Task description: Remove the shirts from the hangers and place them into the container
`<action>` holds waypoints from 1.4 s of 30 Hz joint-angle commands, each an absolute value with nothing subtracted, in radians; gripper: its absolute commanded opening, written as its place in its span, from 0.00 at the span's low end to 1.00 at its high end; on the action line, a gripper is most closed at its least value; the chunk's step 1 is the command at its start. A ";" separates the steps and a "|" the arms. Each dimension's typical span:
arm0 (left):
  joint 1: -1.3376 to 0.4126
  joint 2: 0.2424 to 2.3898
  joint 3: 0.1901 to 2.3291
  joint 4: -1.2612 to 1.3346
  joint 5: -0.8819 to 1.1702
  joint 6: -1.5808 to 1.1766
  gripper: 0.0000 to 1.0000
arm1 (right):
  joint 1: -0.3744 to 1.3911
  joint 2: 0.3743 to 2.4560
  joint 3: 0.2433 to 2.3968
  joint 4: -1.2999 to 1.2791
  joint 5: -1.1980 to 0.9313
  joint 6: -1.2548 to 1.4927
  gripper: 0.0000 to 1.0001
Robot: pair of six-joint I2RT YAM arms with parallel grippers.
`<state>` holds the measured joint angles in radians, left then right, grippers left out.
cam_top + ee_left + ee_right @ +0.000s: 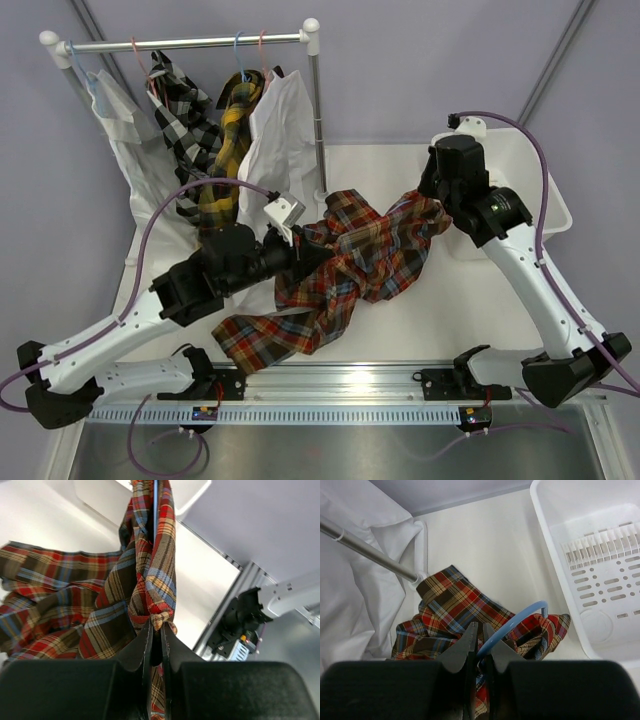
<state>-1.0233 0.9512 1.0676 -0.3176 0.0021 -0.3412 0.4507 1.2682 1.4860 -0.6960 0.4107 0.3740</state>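
The red-orange-blue plaid shirt (350,270) hangs stretched between my two grippers, its tail trailing on the table. My left gripper (305,250) pinches a fold of the shirt (150,570), and the left wrist view shows its jaws (156,625) nearly together with cloth between them. My right gripper (432,195) is shut on the hook of a light blue hanger (520,617) that pokes out of the shirt's collar (455,602). Its tips (480,626) sit just left of the white container (590,505). The container (530,170) lies at the right, partly hidden by the right arm.
A clothes rack (190,42) stands at the back left with a white shirt (125,130), a black-white checked shirt (175,110), a yellow-black plaid shirt (225,150) and another white shirt (280,130) on hangers. The rack's upright (318,120) is close behind the held shirt.
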 commanded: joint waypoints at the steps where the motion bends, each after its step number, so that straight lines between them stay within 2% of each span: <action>1: -1.032 0.976 1.133 -0.351 -0.095 -0.314 0.09 | 0.428 1.281 1.592 -0.647 0.497 0.400 0.00; 6: -1.032 1.029 1.235 -0.348 -0.129 -0.261 0.12 | 0.428 1.348 1.620 -0.654 0.503 0.391 0.00; 11: -1.032 1.078 1.333 -0.350 -0.065 -0.235 0.17 | 0.428 1.394 1.600 -0.641 0.522 0.402 0.00; 21: -1.032 1.074 1.217 -0.347 -0.015 -0.321 0.21 | 0.428 1.477 1.755 -0.709 0.577 0.377 0.00; 28: -1.032 1.094 1.221 -0.339 -0.063 -0.313 0.21 | 0.428 1.365 1.631 -0.539 0.362 0.376 0.00; 34: -1.032 1.126 1.132 -0.327 -0.006 -0.377 0.23 | 0.428 1.249 1.551 -0.509 0.339 0.370 0.00; 37: -1.032 1.111 1.101 -0.310 -0.006 -0.396 0.34 | 0.428 1.212 1.522 -0.508 0.327 0.367 0.00; 38: -1.032 1.103 1.101 -0.308 -0.006 -0.396 0.49 | 0.428 1.195 1.497 -0.503 0.319 0.367 0.00; 40: -1.032 1.077 1.098 -0.311 -0.006 -0.380 0.66 | 0.428 1.177 1.470 -0.485 0.283 0.367 0.00; 41: -1.032 1.039 1.095 -0.319 -0.015 -0.373 0.81 | 0.428 1.157 1.439 -0.477 0.269 0.367 0.00; 42: -1.032 1.017 1.094 -0.327 -0.024 -0.367 0.85 | 0.429 1.148 1.421 -0.463 0.253 0.367 0.00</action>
